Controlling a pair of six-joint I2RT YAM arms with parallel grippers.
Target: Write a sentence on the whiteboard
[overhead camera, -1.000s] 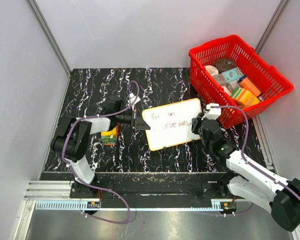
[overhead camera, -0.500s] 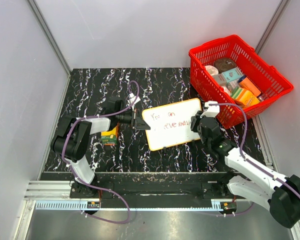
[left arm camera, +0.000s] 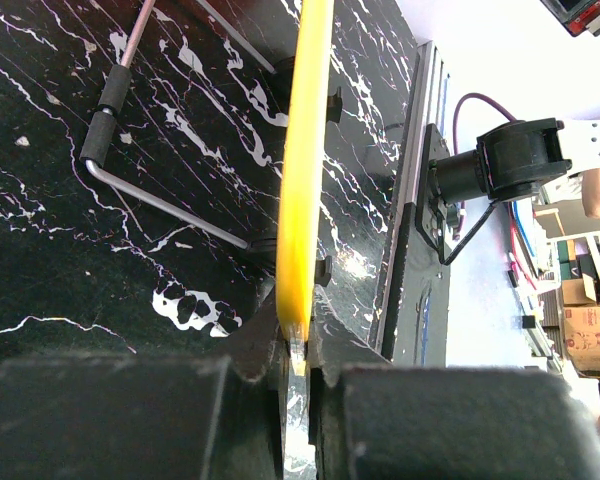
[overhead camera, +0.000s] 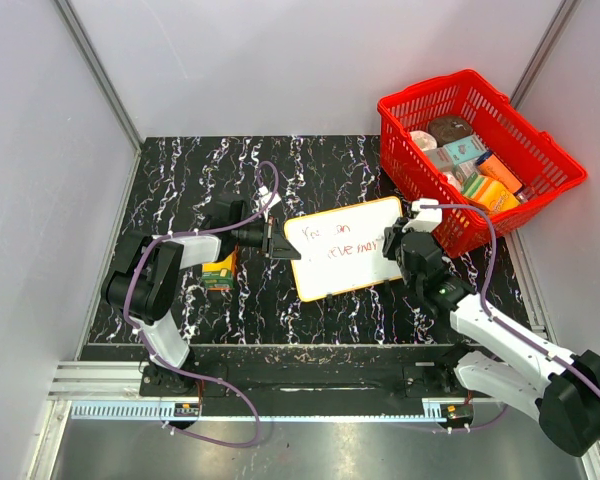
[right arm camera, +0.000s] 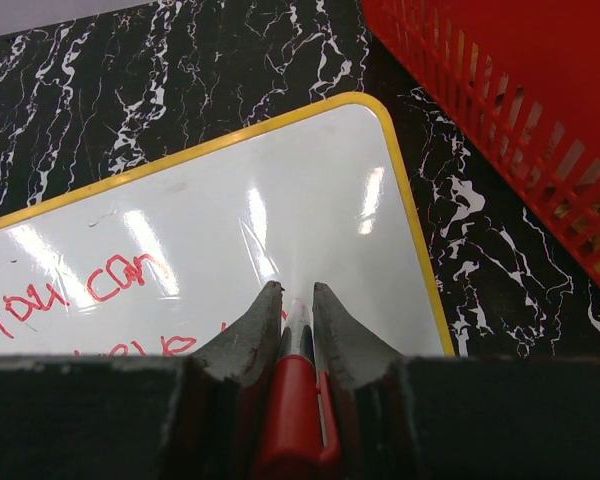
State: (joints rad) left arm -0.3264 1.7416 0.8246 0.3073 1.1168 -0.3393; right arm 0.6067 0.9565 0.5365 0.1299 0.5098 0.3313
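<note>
Left gripper [left arm camera: 295,352]: pinched tight on the whiteboard [left arm camera: 302,180]'s yellow rim, board running edge-on straight out from its fingers | Right gripper [right arm camera: 298,300]: closed round a red marker [right arm camera: 294,400], tip on the board just ahead of the fingertips | sentence [right arm camera: 120,282]: red words left of the right fingers | red basket [right arm camera: 500,100]: to their right.

Stocked red basket [overhead camera: 510,218], orange packet [overhead camera: 218,272]

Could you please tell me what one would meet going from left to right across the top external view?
Orange-green item → left gripper → whiteboard → right gripper, holding a marker → red basket.
</note>
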